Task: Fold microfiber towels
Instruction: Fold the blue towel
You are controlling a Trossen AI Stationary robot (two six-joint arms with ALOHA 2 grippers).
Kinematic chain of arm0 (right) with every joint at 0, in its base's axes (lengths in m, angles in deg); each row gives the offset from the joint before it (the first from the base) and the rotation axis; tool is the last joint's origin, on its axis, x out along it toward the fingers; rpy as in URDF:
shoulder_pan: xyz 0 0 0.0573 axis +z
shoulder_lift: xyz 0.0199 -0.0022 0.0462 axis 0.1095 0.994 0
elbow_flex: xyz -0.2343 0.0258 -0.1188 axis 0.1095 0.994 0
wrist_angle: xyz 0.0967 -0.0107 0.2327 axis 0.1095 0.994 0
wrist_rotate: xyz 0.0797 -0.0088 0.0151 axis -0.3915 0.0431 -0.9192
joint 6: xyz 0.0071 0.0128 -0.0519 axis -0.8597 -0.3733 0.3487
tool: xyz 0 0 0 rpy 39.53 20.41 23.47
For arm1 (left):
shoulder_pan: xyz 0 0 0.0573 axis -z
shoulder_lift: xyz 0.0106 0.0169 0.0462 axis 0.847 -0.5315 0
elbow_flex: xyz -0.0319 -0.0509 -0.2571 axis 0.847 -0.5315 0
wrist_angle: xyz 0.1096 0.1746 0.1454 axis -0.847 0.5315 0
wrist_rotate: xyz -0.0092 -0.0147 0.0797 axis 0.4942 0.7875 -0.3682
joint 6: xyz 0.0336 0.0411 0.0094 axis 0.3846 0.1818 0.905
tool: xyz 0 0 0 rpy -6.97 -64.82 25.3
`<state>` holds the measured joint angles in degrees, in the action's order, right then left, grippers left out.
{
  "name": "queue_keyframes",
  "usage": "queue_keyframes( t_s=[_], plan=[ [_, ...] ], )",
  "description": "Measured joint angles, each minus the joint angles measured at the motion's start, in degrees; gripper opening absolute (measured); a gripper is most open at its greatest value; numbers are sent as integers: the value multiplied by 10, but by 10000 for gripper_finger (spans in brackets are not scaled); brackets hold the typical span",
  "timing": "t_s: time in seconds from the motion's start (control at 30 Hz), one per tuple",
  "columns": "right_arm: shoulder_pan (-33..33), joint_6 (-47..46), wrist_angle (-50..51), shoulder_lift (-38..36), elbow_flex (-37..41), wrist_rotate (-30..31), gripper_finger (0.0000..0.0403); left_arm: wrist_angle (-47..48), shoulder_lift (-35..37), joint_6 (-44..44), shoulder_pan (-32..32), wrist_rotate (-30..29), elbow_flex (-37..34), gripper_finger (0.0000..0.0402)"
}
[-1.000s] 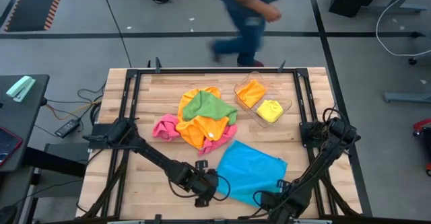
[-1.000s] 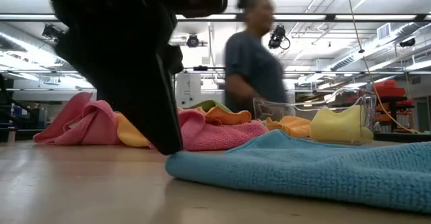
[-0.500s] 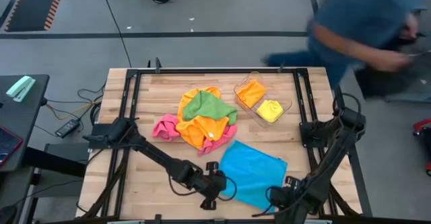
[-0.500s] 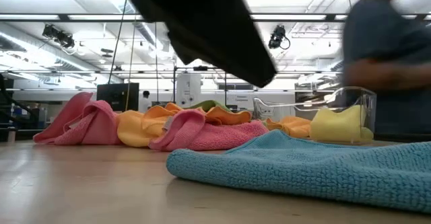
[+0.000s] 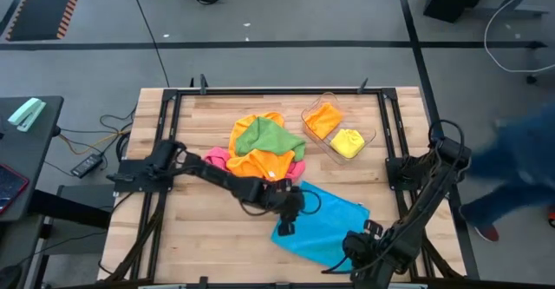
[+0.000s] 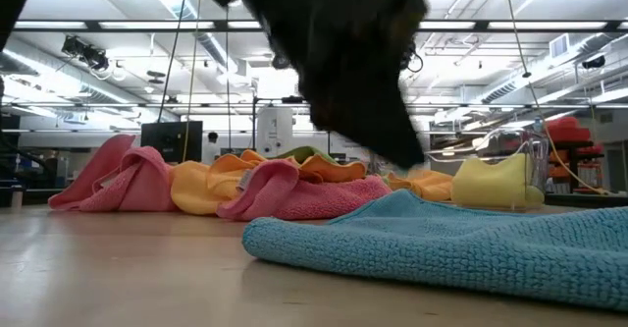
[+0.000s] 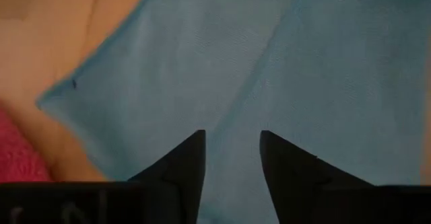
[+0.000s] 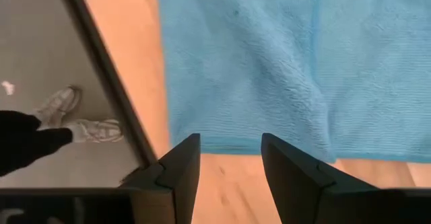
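A blue microfiber towel (image 5: pixel 328 226) lies spread on the table's near right part, with a crease running across it (image 7: pixel 269 56). My left gripper (image 5: pixel 289 213) hovers open over the towel's left part, fingers apart above the cloth (image 7: pixel 231 143). My right gripper (image 5: pixel 360 247) stands open above the towel's near edge (image 8: pixel 256 140), by the table's near edge. A heap of orange, green and pink towels (image 5: pixel 260 154) rests on the table's middle.
A clear plastic tray (image 5: pixel 371 135) at the far right holds an orange towel (image 5: pixel 323 118) and a yellow towel (image 5: pixel 349 141). A person (image 5: pixel 520 163) moves beside the table's right side. Bare wood shows at the near left (image 5: pixel 199 237).
My left gripper has swung from the table's near edge, beside the blue towel's left end, toward the far right, and now hangs over the towel. My right gripper has risen a little. The person has walked from behind the table to its right.
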<state>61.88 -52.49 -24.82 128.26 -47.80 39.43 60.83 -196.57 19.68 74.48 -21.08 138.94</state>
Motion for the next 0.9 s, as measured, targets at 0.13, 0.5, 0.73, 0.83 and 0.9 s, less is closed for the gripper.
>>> queue_keyframes(
  t_s=[0.13,0.5,0.73,0.83,0.9],
  plan=[
    [0,11,-29,0,21,-1,166,3,-13,28,-23,46,-2,156],
    [-1,53,-61,0,49,-5,166,16,-24,116,-46,95,-3,120],
    [-1,56,-61,0,54,-12,166,28,-39,134,-44,111,-3,109],
    [-1,63,-59,0,54,-13,166,34,-39,138,-42,111,-2,102],
    [-1,71,-55,0,54,-19,166,36,-39,137,-39,111,-2,94]
  ],
)
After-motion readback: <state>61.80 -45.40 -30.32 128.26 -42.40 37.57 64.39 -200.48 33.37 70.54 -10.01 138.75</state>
